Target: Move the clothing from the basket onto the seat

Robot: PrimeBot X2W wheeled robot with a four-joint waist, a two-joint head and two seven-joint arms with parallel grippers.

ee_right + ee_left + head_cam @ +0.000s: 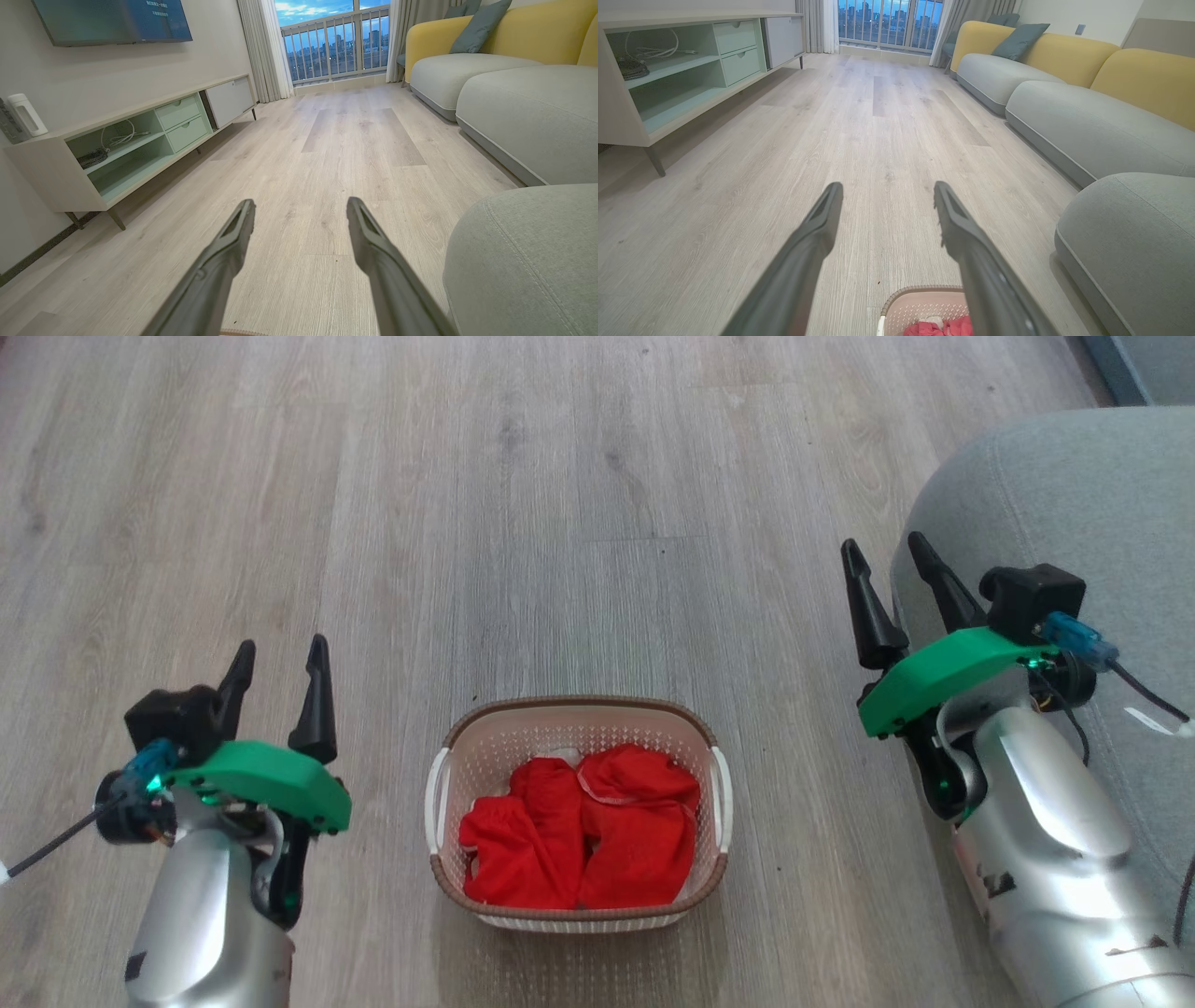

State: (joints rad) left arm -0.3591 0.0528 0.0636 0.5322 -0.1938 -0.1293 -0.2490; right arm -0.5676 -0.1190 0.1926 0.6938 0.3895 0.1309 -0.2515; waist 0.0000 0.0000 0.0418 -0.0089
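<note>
While both arms hang over the floor (pixel 597 476) with nothing in them, the clothing (pixel 579 831) lies in the basket (pixel 579 702). The basket stands on the floor between the arms, nearer than their fingertips.

The left gripper (pixel 284 644) is left of the basket and well apart from it, its jaws spread wide and empty. The right gripper (pixel 882 543) is to the right and farther off, its jaws equally wide and empty. Its right finger is just beside the left edge of the seat (pixel 1074 495); I cannot tell whether it touches.

Counted: one basket. In it are two red bundles, left and right, pressed against each other, with one scrap of white cloth at the far side behind them. There are two grippers with two fingers each. In the left wrist view the seat is the nearest of three grey cushions in a row along the right.
</note>
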